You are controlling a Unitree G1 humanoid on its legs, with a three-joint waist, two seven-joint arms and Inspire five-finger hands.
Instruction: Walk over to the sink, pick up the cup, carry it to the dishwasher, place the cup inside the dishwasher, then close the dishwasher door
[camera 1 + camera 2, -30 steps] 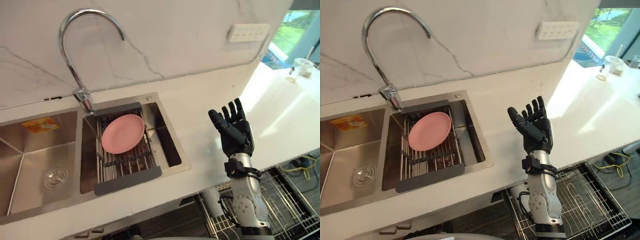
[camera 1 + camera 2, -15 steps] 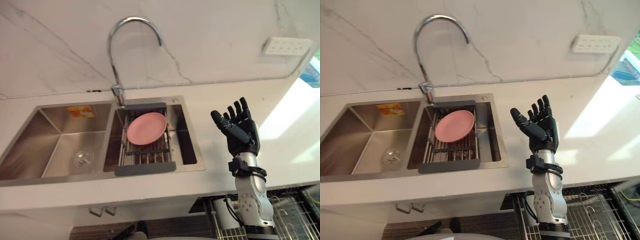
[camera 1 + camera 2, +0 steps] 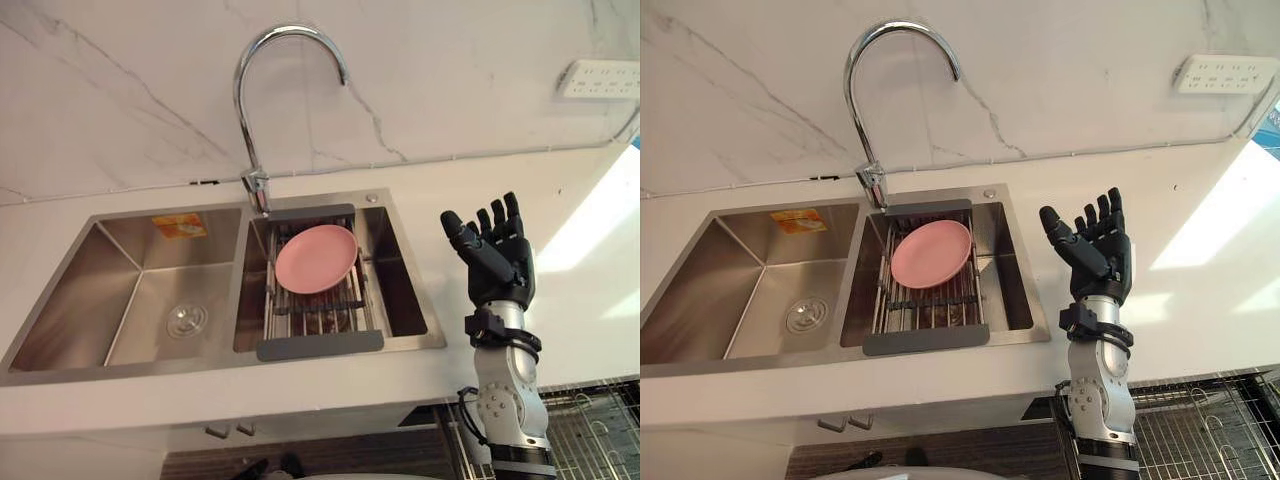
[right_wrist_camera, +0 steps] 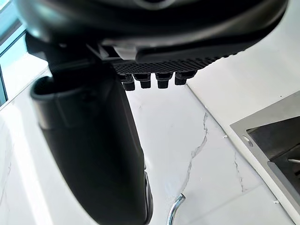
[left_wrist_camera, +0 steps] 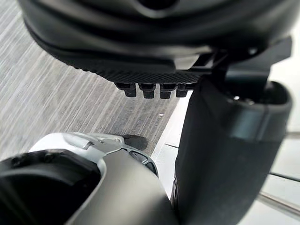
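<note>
My right hand (image 3: 495,260) is raised above the white counter, just right of the sink (image 3: 130,290), fingers straight and spread, holding nothing. In the right wrist view the same hand (image 4: 154,56) has straight fingers and its thumb apart, facing the marble wall and the faucet's tip. My left hand (image 5: 154,51) hangs low over the grey wood floor, fingers straight, empty. The steel sink has two basins. In its right basin a pink plate (image 3: 316,258) lies on a wire drainer rack (image 3: 320,345).
A tall curved faucet (image 3: 250,100) rises behind the sink between the basins. A white socket strip (image 3: 598,78) sits on the marble wall at the right. The wire rack of the dishwasher (image 3: 1200,430) juts out below the counter at lower right.
The camera has swung, so the sink now sits more level and central. My right hand stays raised and open beside the sink.
</note>
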